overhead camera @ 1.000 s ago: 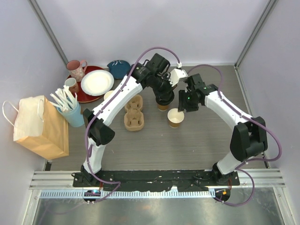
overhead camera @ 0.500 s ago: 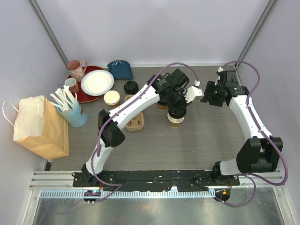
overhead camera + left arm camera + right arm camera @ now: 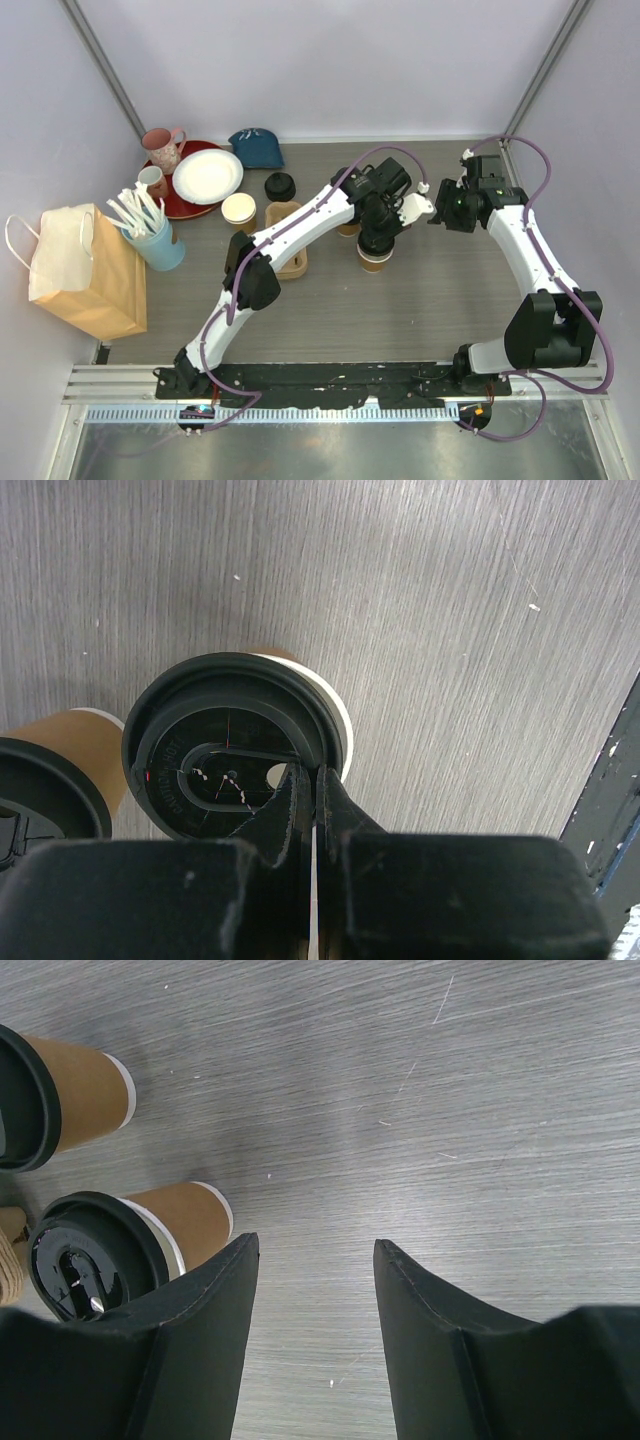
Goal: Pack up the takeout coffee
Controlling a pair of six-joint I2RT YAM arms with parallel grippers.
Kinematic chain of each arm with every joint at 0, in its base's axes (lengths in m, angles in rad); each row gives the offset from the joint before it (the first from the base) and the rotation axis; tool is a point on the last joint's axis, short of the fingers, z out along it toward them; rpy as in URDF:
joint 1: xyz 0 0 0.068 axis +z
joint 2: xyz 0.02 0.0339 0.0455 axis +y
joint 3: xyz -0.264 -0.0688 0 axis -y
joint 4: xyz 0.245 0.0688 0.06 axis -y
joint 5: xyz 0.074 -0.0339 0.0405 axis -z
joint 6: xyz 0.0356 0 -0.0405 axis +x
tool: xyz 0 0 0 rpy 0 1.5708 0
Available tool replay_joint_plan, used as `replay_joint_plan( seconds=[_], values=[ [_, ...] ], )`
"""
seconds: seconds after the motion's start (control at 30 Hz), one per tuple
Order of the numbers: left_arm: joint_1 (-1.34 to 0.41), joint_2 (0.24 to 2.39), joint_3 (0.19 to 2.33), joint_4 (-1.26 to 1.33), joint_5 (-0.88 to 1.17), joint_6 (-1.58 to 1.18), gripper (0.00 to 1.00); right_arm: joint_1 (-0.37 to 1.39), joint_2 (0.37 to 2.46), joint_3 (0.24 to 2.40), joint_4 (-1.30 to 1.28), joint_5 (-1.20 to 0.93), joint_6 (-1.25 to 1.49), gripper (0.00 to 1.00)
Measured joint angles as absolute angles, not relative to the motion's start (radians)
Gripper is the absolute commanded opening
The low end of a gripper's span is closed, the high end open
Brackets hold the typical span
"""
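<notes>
Two takeout coffee cups stand mid-table. The front cup (image 3: 375, 262) is tan with a black lid (image 3: 215, 740) on it. My left gripper (image 3: 310, 775) is shut, its tips resting on the right edge of that lid; from above it (image 3: 379, 240) hides the lid. The rear cup (image 3: 347, 229) stands just behind, partly under the left arm, and shows at the left edge (image 3: 50, 780) of the left wrist view. My right gripper (image 3: 315, 1242) is open over bare table, right of both cups (image 3: 185, 1222) (image 3: 85, 1085); from above it (image 3: 438, 212) sits apart from them.
A cardboard cup carrier (image 3: 284, 240) lies left of the cups. A lidless cup (image 3: 238, 210) and a loose black lid (image 3: 279, 185) sit behind it. At far left stand a paper bag (image 3: 85, 270), a blue cup of utensils (image 3: 155, 243), plates (image 3: 208, 175), a pink mug (image 3: 163, 148) and a blue cloth (image 3: 255, 145).
The front cup was lidless a second ago and now carries a black lid. My left gripper moved from the rear cup onto it. The right arm drew back to the right.
</notes>
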State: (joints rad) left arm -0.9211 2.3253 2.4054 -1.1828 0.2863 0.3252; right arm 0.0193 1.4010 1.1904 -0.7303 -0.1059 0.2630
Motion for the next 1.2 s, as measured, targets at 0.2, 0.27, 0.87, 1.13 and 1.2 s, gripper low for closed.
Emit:
replay_joint_plan(
  seconds=[0.2, 0.27, 0.87, 1.13, 1.2],
  values=[
    [-0.924, 2.325, 2.405, -1.182, 0.299, 0.313, 0.00, 0.019, 1.401, 1.190, -0.730, -0.105, 0.262, 0.55],
    [-0.924, 2.325, 2.398, -1.176, 0.302, 0.310, 0.00, 0.019, 1.401, 1.190, -0.730, -0.104, 0.261, 0.56],
    [-0.926, 2.321, 2.345, -1.161, 0.317, 0.294, 0.00, 0.018, 1.401, 1.190, -0.730, -0.103, 0.260, 0.56],
    [-0.926, 2.283, 2.263, -1.107, 0.338, 0.290, 0.00, 0.018, 1.401, 1.190, -0.730, -0.102, 0.259, 0.56],
    [-0.926, 2.278, 2.253, -1.099, 0.341, 0.290, 0.01, 0.018, 1.401, 1.190, -0.730, -0.102, 0.259, 0.56]
  ],
)
